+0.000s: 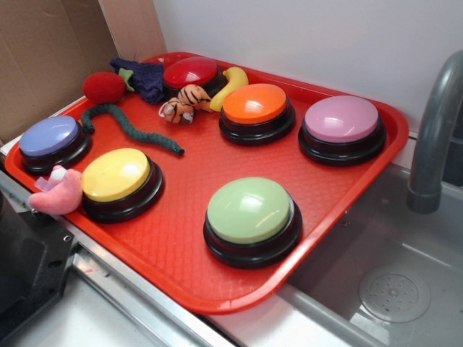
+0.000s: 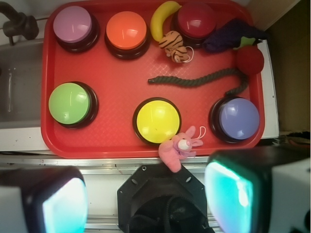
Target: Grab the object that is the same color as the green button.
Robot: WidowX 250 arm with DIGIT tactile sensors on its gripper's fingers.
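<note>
1. Lying wavy on the red tray (image 1: 340,217): green plush worm (image 1: 130,127) (image 2: 194,80), between the yellow button (image 1: 116,175) and the tiger toy (image 1: 184,103).
2. Sitting at the tray's near corner: green button (image 1: 249,210) (image 2: 69,103).
3. Hovering high above, well apart from everything: gripper (image 2: 146,194), fingers (image 2: 231,194) spread wide, holding nothing.

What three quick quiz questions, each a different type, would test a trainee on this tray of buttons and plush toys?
1. True or false: the green plush worm lies on the red tray touching the green button.
2. Multiple choice: which toy lies against the yellow button? A tiger, B pink plush, C banana.
3. Fill in: the wrist view shows the gripper with its jaws ____.

Key: 1 false, the worm lies apart from it, nearer the blue button. 2 B, the pink plush. 3 open.
</note>
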